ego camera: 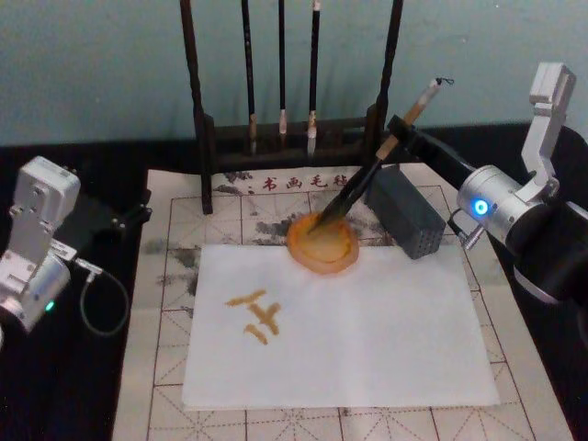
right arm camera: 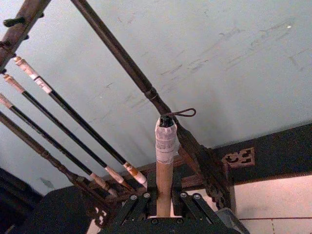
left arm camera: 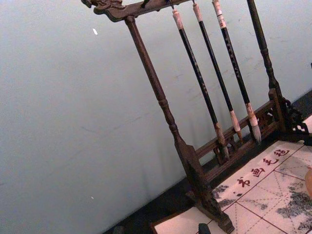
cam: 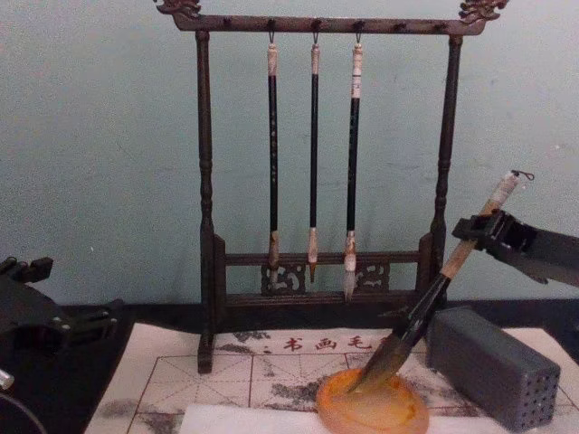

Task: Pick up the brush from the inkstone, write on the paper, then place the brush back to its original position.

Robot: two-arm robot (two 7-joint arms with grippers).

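The brush (ego camera: 367, 179) leans steeply, its dark bristle tip resting in the round orange inkstone (ego camera: 323, 246) at the paper's far edge. My right gripper (ego camera: 397, 136) is shut on the tan upper shaft, below the white-wrapped end. From the chest the brush (cam: 434, 298) slants down from the right gripper (cam: 484, 231) into the inkstone (cam: 373, 407). In the right wrist view the shaft (right arm camera: 165, 161) stands clamped between the fingers. The white paper (ego camera: 340, 340) carries amber strokes (ego camera: 255, 312) on its left part. My left gripper (ego camera: 138, 213) is parked open at the left, off the mat.
A dark wooden rack (cam: 206, 226) with three thin hanging brushes (cam: 314, 154) stands behind the inkstone. A grey block with small holes (ego camera: 404, 213) sits just right of the inkstone, under the right arm. A gridded mat (ego camera: 165, 303) lies beneath the paper.
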